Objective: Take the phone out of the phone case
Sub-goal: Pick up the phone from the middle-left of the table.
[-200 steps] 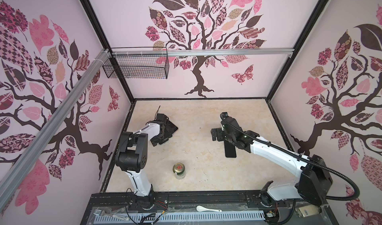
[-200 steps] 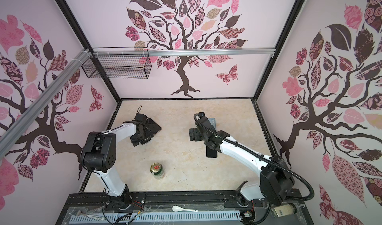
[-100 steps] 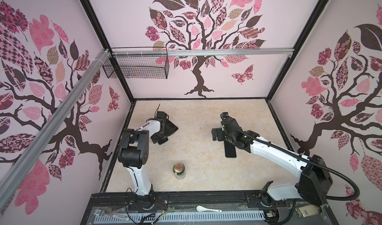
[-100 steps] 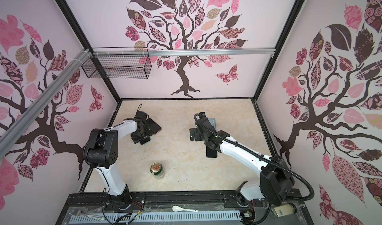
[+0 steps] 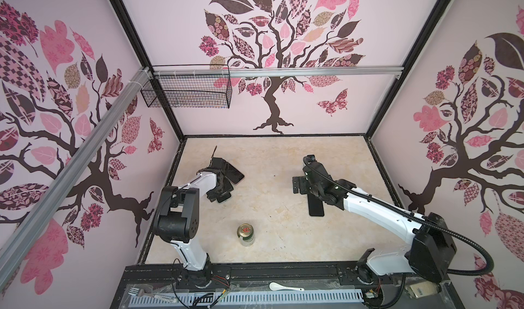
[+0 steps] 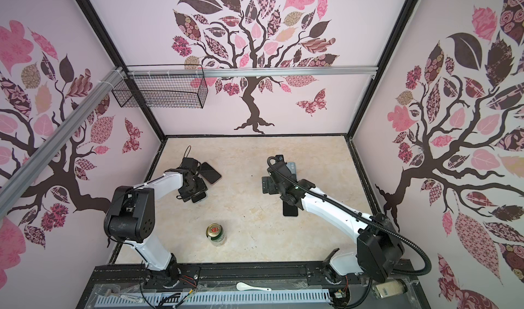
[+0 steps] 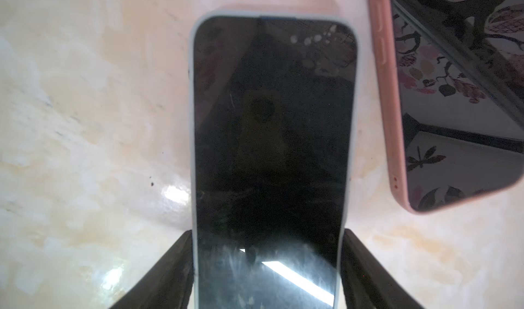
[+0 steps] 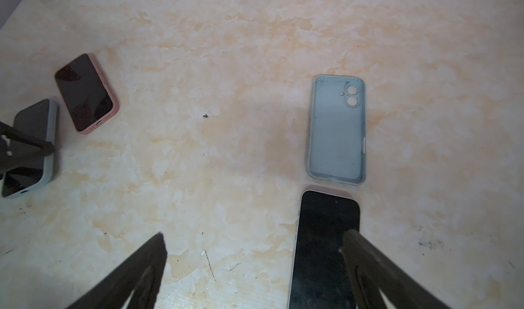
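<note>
A phone in a pale blue phone case lies screen up at the table's left, partly under my left wrist in both top views. My left gripper straddles its near end, and both fingers press the case's long sides. The right gripper hovers open over the right half of the table. One finger hangs above a bare black phone. An empty pale blue case lies just beyond that phone.
A phone in a pink case lies close beside the held one. A green can stands near the front middle. A wire basket hangs on the back left wall. A spoon rests on the front rail.
My left gripper's jaws have narrowed onto the sides of the pale blue case, and the left arm has shifted a little. The right arm has moved slightly.
</note>
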`<state>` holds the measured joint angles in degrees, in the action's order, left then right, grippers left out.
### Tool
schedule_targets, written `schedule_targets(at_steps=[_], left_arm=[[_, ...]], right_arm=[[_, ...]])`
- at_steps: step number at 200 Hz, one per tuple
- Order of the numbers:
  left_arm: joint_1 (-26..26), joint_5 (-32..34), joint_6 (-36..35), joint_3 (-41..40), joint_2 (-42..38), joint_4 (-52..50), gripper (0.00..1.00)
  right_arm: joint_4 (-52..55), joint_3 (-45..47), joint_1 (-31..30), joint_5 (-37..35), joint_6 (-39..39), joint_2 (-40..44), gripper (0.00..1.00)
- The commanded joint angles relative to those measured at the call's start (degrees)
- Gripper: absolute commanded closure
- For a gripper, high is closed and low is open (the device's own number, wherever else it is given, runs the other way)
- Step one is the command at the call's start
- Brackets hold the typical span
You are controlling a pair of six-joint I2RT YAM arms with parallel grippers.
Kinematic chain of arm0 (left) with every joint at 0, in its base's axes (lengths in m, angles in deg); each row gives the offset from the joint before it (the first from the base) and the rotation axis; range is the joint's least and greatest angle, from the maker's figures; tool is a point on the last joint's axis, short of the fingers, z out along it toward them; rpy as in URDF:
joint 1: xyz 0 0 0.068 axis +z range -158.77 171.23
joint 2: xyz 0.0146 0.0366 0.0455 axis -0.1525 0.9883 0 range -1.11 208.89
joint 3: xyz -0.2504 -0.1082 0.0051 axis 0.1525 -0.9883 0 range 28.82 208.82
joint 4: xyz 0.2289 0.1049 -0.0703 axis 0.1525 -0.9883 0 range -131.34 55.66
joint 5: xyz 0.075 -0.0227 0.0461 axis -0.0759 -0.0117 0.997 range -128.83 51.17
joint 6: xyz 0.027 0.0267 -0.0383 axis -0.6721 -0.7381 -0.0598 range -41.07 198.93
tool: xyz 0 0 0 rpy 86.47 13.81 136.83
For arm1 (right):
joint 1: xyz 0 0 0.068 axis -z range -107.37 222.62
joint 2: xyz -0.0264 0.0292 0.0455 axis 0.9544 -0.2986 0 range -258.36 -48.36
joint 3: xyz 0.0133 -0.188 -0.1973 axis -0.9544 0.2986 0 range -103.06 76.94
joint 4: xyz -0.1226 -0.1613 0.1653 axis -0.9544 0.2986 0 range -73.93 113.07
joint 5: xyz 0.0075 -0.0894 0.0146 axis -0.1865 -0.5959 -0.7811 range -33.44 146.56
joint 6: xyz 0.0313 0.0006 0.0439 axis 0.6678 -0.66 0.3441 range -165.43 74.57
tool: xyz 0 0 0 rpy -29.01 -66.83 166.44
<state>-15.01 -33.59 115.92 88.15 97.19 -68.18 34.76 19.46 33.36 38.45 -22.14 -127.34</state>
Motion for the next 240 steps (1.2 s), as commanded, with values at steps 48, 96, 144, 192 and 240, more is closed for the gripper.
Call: schedule_targets(at_steps=[48, 96, 144, 192, 240], left_arm=[[-0.55, -3.45, -4.47, -3.51, -11.1, 4.93, 0.46], [-12.01, -2.27, -10.98, -0.15, -17.31, 5.17, 0.46], [-26.27, -2.16, -16.55, 2.84, -20.8, 8.31, 0.47], [-36.74, -1.55, -21.63, 5.38, -21.5, 10.32, 0.47], [-40.56, -3.59, -24.2, 6.67, -20.0, 10.99, 0.47]], right_arm=[[1.73, 1.84, 7.43, 5.33, 7.15, 3.66, 0.0], [-4.98, 5.11, 13.27, 18.69, 8.44, 9.15, 0.01], [-3.36, 0.3, 17.89, 33.43, 7.87, 9.03, 0.0], [-0.33, -5.72, 20.11, 52.55, 6.06, 6.57, 0.01], [0.24, -6.3, 20.15, 61.63, 6.04, 3.18, 0.16]])
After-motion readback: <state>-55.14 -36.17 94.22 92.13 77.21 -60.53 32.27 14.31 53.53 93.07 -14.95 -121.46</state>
